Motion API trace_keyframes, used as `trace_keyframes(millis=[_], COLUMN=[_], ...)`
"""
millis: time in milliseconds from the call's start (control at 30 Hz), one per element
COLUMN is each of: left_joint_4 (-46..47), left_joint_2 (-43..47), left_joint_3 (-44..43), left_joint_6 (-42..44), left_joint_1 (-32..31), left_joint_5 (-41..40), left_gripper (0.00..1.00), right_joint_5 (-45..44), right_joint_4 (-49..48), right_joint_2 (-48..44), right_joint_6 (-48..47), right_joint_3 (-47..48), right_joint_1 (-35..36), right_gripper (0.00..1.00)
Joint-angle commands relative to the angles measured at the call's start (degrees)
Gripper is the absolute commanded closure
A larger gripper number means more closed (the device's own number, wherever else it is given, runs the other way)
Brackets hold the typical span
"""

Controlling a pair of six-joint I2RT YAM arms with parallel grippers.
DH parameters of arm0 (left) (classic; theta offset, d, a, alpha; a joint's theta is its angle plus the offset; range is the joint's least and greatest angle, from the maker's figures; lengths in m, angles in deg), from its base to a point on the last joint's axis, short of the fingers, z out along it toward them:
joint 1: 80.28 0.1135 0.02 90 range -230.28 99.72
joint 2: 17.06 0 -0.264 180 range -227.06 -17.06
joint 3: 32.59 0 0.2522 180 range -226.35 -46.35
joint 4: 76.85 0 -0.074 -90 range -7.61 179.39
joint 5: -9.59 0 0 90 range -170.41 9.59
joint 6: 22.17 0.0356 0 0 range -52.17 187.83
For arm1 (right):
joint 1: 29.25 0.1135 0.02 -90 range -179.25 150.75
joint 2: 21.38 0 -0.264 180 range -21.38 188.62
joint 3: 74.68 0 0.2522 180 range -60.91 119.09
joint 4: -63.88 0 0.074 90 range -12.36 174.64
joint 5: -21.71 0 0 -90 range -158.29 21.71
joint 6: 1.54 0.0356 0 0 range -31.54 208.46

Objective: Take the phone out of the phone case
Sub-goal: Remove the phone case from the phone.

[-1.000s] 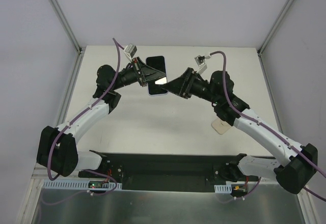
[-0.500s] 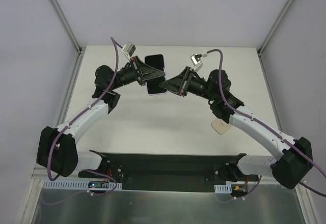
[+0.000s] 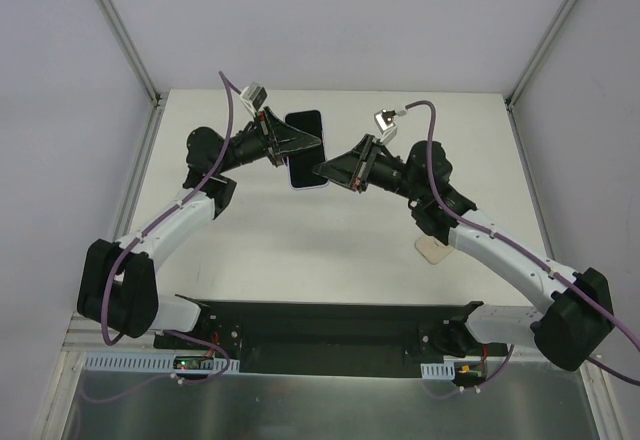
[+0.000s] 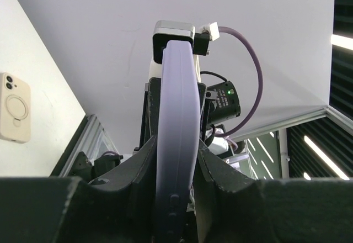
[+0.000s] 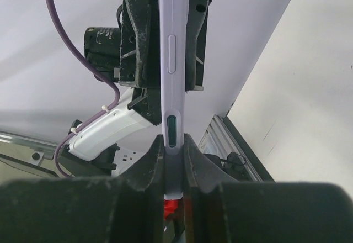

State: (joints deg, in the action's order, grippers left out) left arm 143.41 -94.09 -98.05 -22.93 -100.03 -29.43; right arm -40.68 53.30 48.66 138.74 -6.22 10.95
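Note:
The phone in its lavender case (image 3: 305, 121) is held in the air over the far middle of the table, screen up. My left gripper (image 3: 303, 146) is slightly open around it from the left. My right gripper (image 3: 321, 168) is shut on its near end from the right. In the left wrist view the lavender case (image 4: 177, 110) stands edge-on between my left gripper (image 4: 176, 146). In the right wrist view the thin lavender edge with side buttons (image 5: 172, 49) runs up from my right gripper (image 5: 174, 143) to the left gripper beyond.
A beige phone case with a ring (image 3: 435, 250) lies flat on the table by the right forearm; it also shows in the left wrist view (image 4: 14, 107). White walls and metal rails (image 3: 140, 175) border the table.
The right gripper has shifted slightly left and its wrist has turned a little. It has closed on the cased phone, which has hardly moved, and the left gripper is opening.

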Motion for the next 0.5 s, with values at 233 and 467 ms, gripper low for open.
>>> trace_keyframes(millis=[233, 467], left_joint_4=[13.57, 10.06], left_joint_2=[-1.45, -1.01], left_joint_3=[-2.00, -3.84], left_joint_6=[-5.57, -2.58], left_joint_1=[1.03, 1.29], left_joint_5=[-1.06, -0.71], left_gripper=[0.65, 0.63], right_joint_5=[1.65, 1.74], right_joint_4=[-3.87, -3.88], right_joint_2=[-0.43, -0.96], right_joint_6=[-0.27, -0.36], right_joint_3=[-0.12, -0.47], right_joint_1=[-0.30, -0.30], right_gripper=[0.99, 0.99])
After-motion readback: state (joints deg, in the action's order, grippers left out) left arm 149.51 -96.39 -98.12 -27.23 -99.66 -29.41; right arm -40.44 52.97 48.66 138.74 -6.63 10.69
